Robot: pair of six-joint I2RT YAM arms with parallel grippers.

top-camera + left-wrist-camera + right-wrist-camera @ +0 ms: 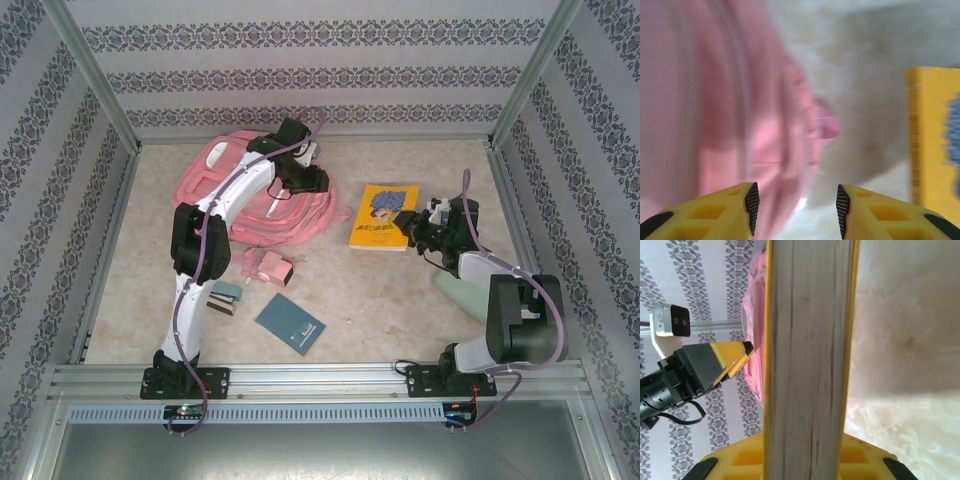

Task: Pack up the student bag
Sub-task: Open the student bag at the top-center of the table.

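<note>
The student bag [225, 190], a large pink backpack, lies at the back left of the table. My left gripper [290, 190] hangs over the bag's right edge. In the left wrist view that gripper [796, 200] is open with nothing between its pads, and the bag [715, 110] shows as a blurred pink mass on the left. A yellow book [383, 216] lies right of the bag. My right gripper [412, 226] is shut on the book's right edge. The right wrist view shows the book's page edge [807, 365] standing between the jaws of that gripper [805, 450].
A small pink pouch [272, 267], a teal notebook [290, 323] and a small stack [226, 297] lie near the left arm. A pale green bottle [455, 290] lies under the right arm. Patterned walls and metal rails enclose the table.
</note>
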